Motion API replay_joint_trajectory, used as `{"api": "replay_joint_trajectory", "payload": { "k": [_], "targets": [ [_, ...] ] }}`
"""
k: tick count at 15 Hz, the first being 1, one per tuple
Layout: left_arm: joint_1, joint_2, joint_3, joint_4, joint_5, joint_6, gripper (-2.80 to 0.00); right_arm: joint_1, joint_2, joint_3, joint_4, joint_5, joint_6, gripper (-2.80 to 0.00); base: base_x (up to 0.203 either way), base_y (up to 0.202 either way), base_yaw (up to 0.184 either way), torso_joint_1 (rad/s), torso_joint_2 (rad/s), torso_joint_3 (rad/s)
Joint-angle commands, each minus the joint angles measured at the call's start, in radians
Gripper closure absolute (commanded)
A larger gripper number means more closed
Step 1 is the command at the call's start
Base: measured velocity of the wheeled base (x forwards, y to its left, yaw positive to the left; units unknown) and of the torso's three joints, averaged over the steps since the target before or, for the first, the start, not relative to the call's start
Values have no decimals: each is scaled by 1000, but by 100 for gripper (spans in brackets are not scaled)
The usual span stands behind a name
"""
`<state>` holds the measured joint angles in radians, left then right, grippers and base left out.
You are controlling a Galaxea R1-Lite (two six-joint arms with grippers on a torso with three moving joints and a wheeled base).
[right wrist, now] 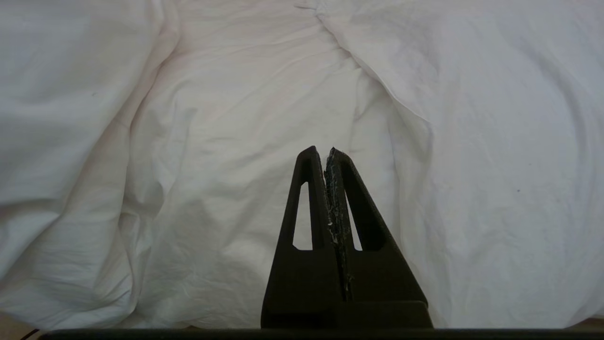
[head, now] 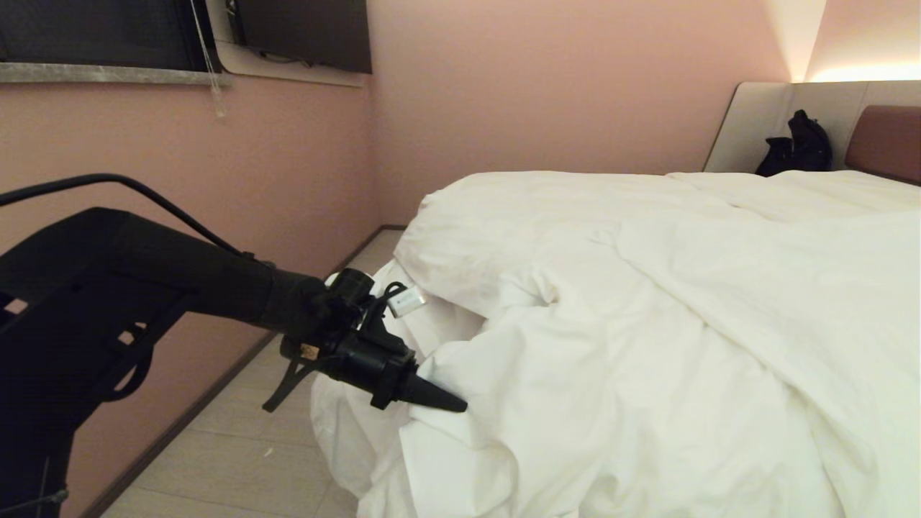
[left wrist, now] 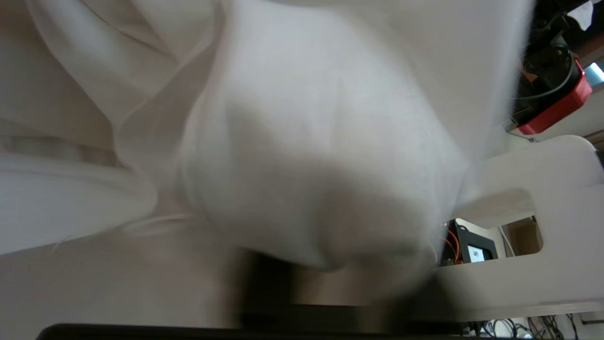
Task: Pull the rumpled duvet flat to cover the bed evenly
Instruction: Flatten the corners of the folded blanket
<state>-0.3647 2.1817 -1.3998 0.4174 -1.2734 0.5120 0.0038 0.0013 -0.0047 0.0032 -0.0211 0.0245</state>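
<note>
At the near left corner of the low wide bed (head: 888, 140) with brown padded headboard, we find our black left gripper (head: 450, 404) pinching a fold of the thick puffy white duvet (head: 647, 302), which lies heaped and creased, spilling over that corner. Our right gripper (right wrist: 327, 152), fingers pressed together and empty, hangs just above the duvet.

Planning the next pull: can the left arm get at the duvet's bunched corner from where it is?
Probably yes: the left gripper is already at the duvet fold near the bed's corner, with nothing between them.
</note>
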Motion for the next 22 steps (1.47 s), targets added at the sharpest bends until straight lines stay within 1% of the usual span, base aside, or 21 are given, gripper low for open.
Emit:
{"api": "replay_joint_trajectory", "payload": {
  "k": [1, 4, 7, 10, 12, 14, 15, 17, 18, 20, 21, 22],
  "targets": [
    [1, -8, 2, 4, -6, 2, 0, -1, 0, 0, 1, 0, 0, 0, 0, 0, 0, 0, 0, 0],
    [18, -26, 2, 53, -1, 2, 0, 0, 0, 0, 0, 0, 0, 0, 0, 0, 0, 0, 0, 0],
    [108, -106, 15, 188, 13, 7, 0, -1, 0, 0, 0, 0, 0, 0, 0, 0, 0, 0, 0, 0],
    [196, -194, 38, 280, 15, 14, 0, 1, 0, 0, 0, 0, 0, 0, 0, 0, 0, 0, 0, 0],
    [253, -253, 60, 315, 19, 14, 0, -1, 0, 0, 0, 0, 0, 0, 0, 0, 0, 0, 0, 0],
    [290, -297, 81, 337, 22, 14, 0, 1, 0, 0, 1, 0, 0, 0, 0, 0, 0, 0, 0, 0],
    [311, -324, 92, 353, 32, 14, 0, 1, 0, 0, 0, 0, 0, 0, 0, 0, 0, 0, 0, 0],
    [354, -376, 112, 397, 82, 14, 0, -1, 0, 0, 0, 0, 0, 0, 0, 0, 0, 0, 0, 0],
    [384, -411, 127, 421, 100, 15, 0, 1, 0, 0, 0, 0, 0, 0, 0, 0, 0, 0, 0, 0],
    [469, -481, 188, 448, 116, 18, 0, -1, 0, 0, 0, 0, 0, 0, 0, 0, 0, 0, 0, 0],
    [487, -496, 205, 452, 121, 19, 0, -1, 0, 0, 0, 0, 0, 0, 0, 0, 0, 0, 0, 0],
    [542, -527, 234, 452, 124, 19, 0, -1, 0, 0, 0, 0, 0, 0, 0, 0, 0, 0, 0, 0]
  ]
}}
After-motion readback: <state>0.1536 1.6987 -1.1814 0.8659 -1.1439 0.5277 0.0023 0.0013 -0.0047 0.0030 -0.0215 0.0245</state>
